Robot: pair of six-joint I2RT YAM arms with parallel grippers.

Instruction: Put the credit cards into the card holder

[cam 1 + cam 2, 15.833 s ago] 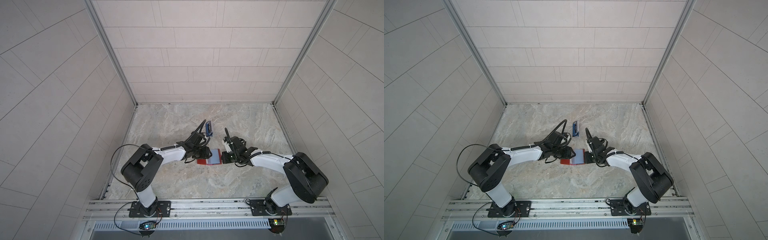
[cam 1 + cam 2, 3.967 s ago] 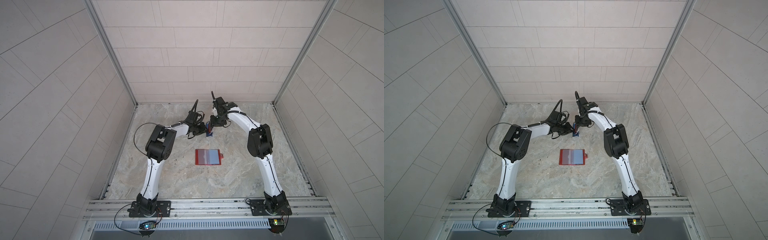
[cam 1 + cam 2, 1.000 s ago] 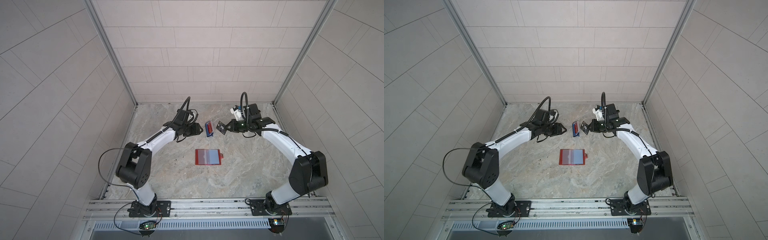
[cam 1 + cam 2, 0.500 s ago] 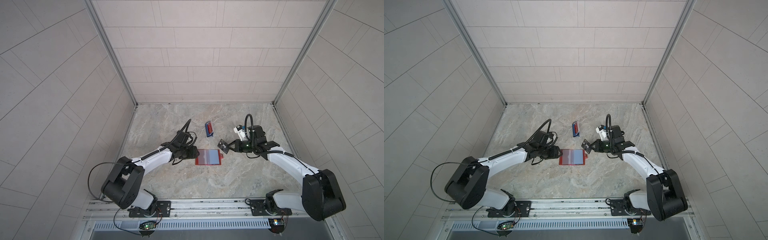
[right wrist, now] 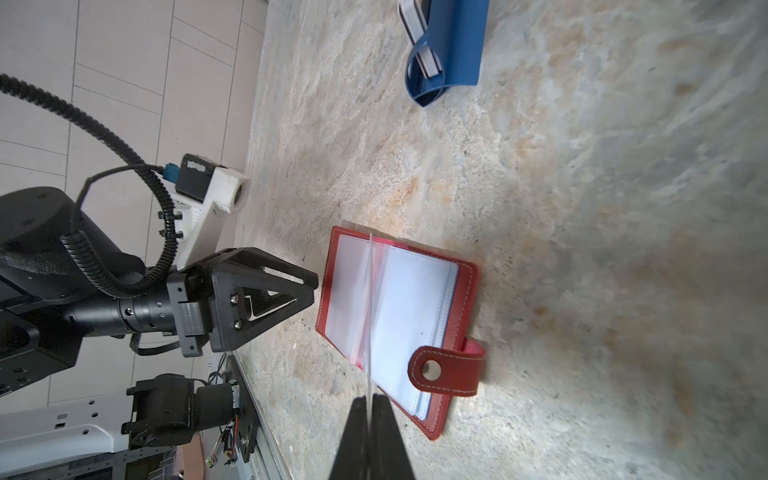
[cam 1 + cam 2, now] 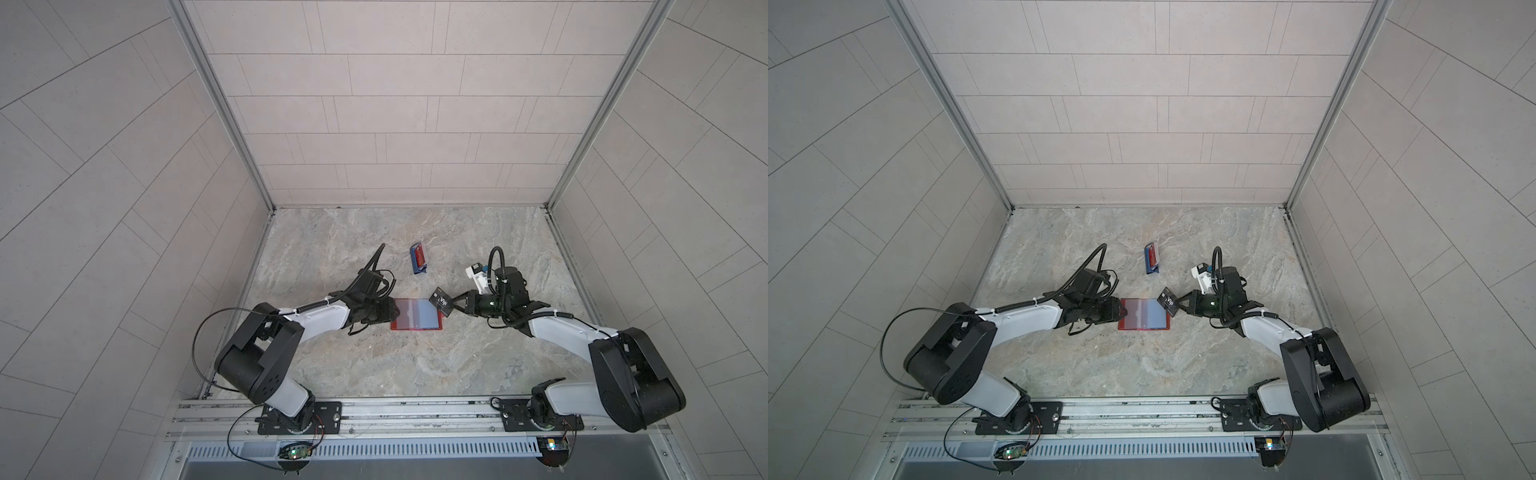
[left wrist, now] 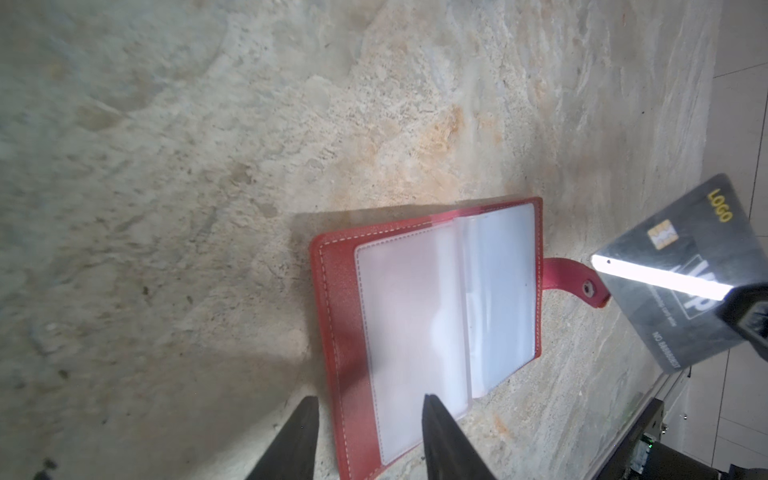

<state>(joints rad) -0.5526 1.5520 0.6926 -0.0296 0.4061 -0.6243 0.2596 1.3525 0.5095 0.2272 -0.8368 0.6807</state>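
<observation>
The card holder [image 6: 417,314] [image 6: 1144,314] lies open on the marble table, its clear sleeves up and its snap tab [image 5: 446,370] towards the right arm. My left gripper [image 7: 369,399] [image 6: 390,314] is open at its left edge, one finger over the clear sleeve [image 7: 411,324] and the other over bare table. My right gripper [image 5: 369,401] [image 6: 455,302] is shut on the black VIP credit card [image 6: 441,301] [image 6: 1169,302] [image 7: 681,274]. It holds that card tilted just above the holder's right edge. A red card [image 6: 421,261] and other cards [image 5: 419,45] stand in a blue stand behind.
The blue stand [image 6: 417,266] [image 6: 1152,259] [image 5: 449,50] sits on the table behind the card holder, towards the back wall. An aluminium rail [image 6: 415,411] carrying both arm bases runs along the front edge. Tiled walls close in both sides and the back.
Both arms have come forward from beside the blue stand to the card holder. The right gripper brought the black card along. The left gripper's jaws have narrowed a little.
</observation>
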